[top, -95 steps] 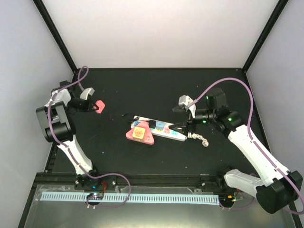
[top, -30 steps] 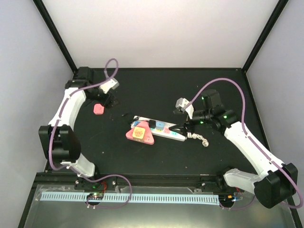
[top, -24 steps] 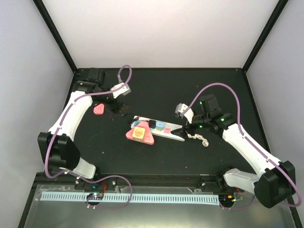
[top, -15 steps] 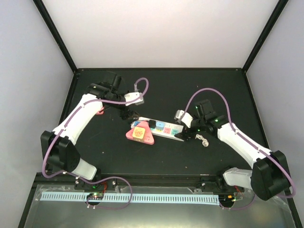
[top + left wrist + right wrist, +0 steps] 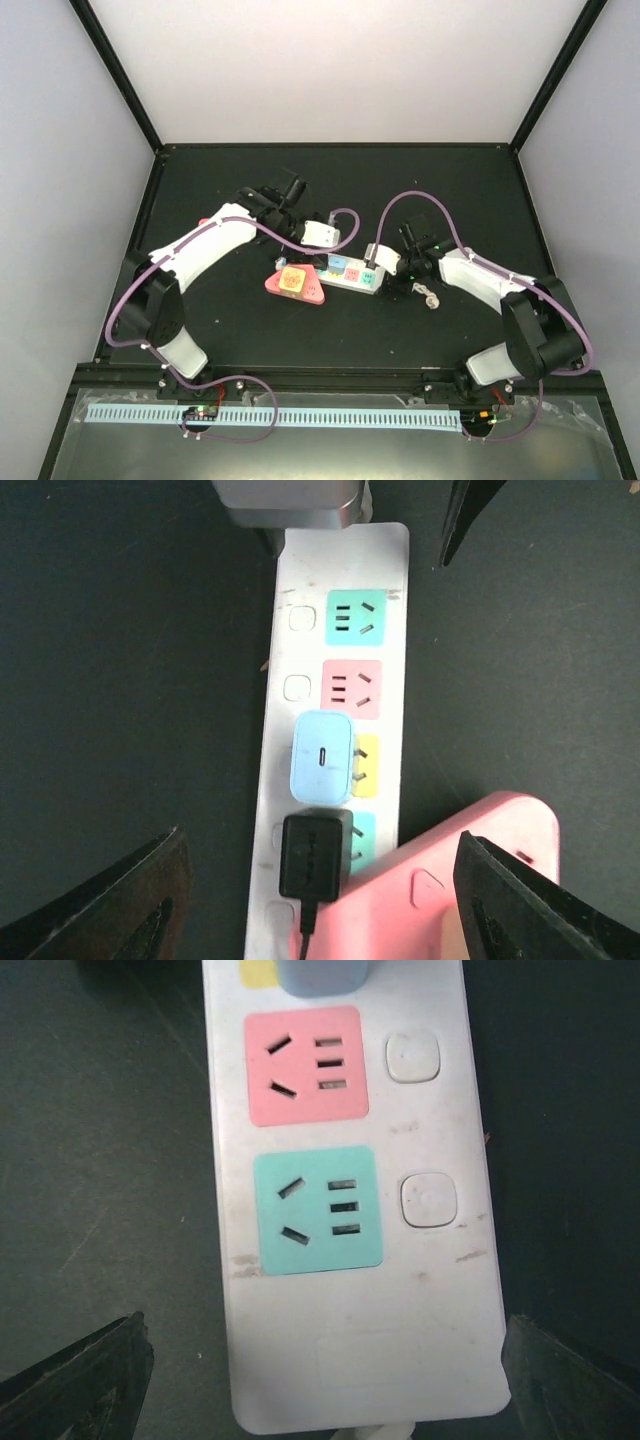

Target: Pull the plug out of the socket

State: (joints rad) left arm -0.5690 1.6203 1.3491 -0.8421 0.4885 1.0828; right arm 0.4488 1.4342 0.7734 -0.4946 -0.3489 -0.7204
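Note:
The socket is a long white strip lying mid-table. In the left wrist view the socket carries a light blue plug in its yellow outlet and a black plug with a thin cord in the teal one. My left gripper hangs open over that end, its fingers wide on either side of the black plug, touching nothing. My right gripper is open, its fingertips astride the socket's other end by the empty pink and green outlets.
A pink triangular thing lies against the strip's near side, and its corner sits between my left fingers. A coiled white cord trails from the strip's right end. Black posts frame the table.
My left arm has swung from the far left, where it left a small pink piece, to above the strip's plugged end. The right gripper has come down over the strip's right end.

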